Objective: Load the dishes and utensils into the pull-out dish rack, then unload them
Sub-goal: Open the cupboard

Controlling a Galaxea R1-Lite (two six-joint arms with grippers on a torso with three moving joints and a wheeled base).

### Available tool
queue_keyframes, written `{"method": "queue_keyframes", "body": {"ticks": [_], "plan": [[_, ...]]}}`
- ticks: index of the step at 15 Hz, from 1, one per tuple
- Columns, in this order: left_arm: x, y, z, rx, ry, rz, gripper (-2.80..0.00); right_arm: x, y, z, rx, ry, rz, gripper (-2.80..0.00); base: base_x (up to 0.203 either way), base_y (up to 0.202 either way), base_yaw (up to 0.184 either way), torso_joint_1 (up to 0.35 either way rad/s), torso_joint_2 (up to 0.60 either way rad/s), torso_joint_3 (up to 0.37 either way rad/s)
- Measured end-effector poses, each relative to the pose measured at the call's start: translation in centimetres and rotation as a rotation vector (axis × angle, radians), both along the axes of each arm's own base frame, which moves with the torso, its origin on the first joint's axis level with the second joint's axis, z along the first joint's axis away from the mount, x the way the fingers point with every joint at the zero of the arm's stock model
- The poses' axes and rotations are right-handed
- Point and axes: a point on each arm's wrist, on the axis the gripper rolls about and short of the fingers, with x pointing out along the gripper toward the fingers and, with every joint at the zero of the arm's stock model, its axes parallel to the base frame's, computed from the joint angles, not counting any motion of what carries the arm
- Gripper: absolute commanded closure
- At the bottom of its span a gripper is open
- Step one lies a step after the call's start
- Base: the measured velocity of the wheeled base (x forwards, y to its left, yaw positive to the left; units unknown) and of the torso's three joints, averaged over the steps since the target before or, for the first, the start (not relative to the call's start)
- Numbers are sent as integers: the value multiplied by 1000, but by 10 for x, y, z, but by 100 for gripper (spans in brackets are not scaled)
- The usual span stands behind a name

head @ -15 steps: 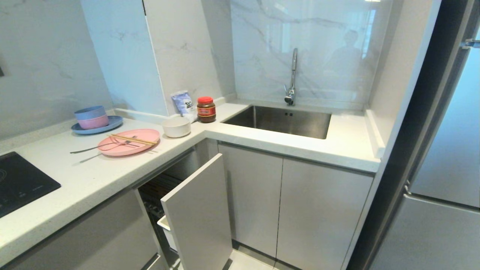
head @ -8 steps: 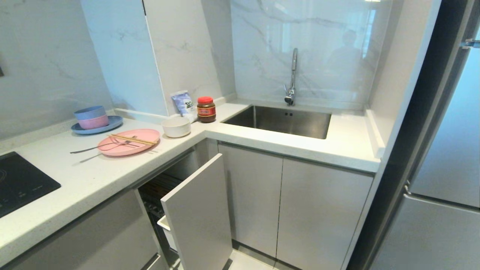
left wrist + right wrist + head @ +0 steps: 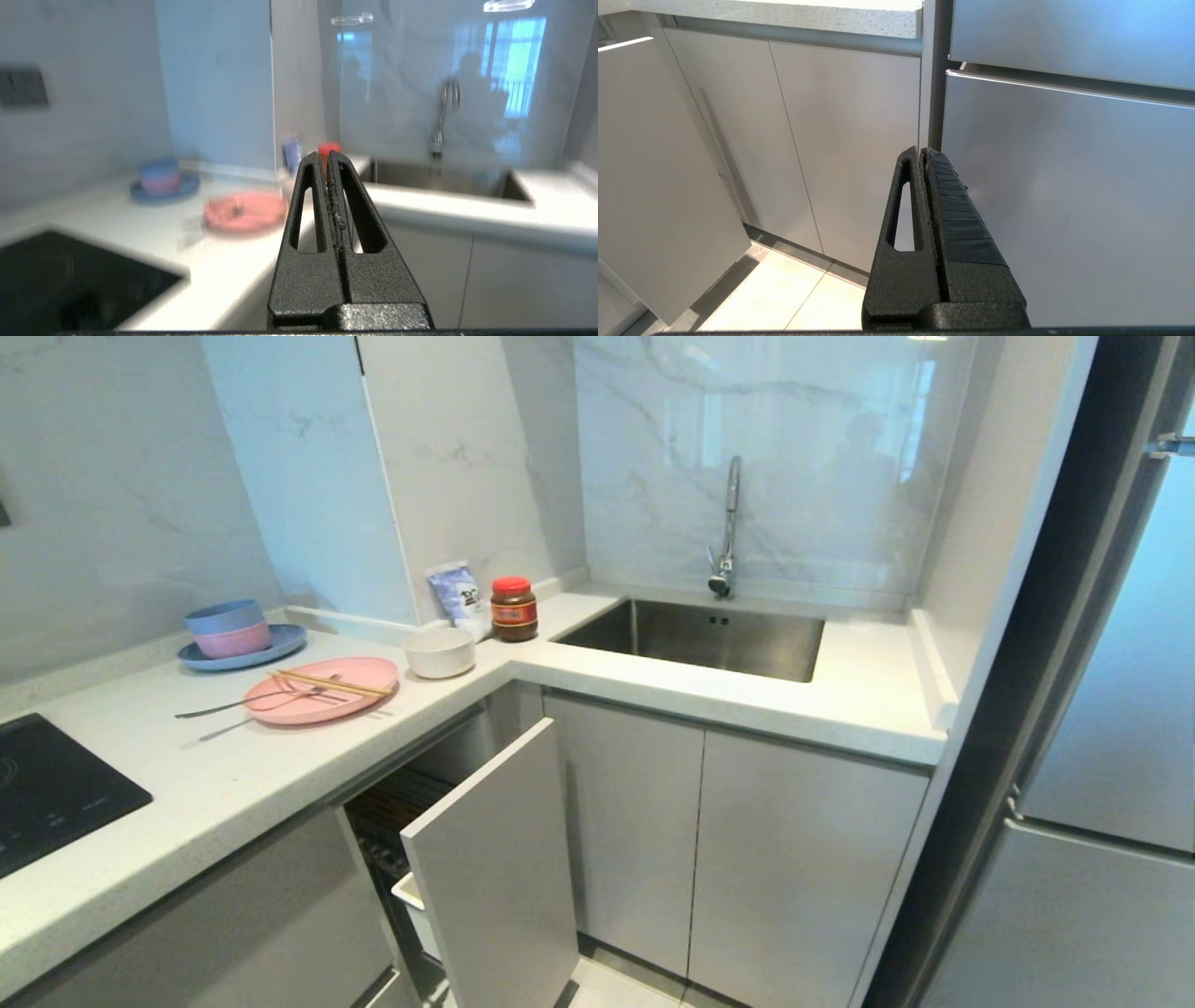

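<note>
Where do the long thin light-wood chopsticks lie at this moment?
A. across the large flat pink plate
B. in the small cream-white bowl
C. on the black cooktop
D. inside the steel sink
A: in the head view the light-wood chopsticks rest across the large flat round pink plate on the white countertop, with the cream-white bowl apart behind them.

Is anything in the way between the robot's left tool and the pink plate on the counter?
Nothing visible blocks it. In the left wrist view the left tool, shut and empty, points over the counter, with the pink plate ahead. Chopsticks and a fork lie on the plate itself.
</note>
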Motion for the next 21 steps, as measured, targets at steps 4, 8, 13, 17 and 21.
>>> {"method": "queue_keyframes", "body": {"ticks": [4, 8, 13, 17, 21], "plan": [[77, 0, 75, -84, 88, -6, 0, 0, 0, 0, 0, 0, 0, 0, 0, 0, 0, 0, 0, 0], [184, -3, 72, -141, 332, -30, 0, 0, 0, 0, 0, 0, 0, 0, 0, 0, 0, 0, 0, 0], [275, -20, 16, -112, 762, -55, 0, 0, 0, 0, 0, 0, 0, 0, 0, 0, 0, 0, 0, 0], [315, -36, -30, -67, 1114, -61, 0, 0, 0, 0, 0, 0, 0, 0, 0, 0, 0, 0, 0, 0], [360, -44, -72, -73, 1269, -43, 0, 0, 0, 0, 0, 0, 0, 0, 0, 0, 0, 0, 0, 0]]}}
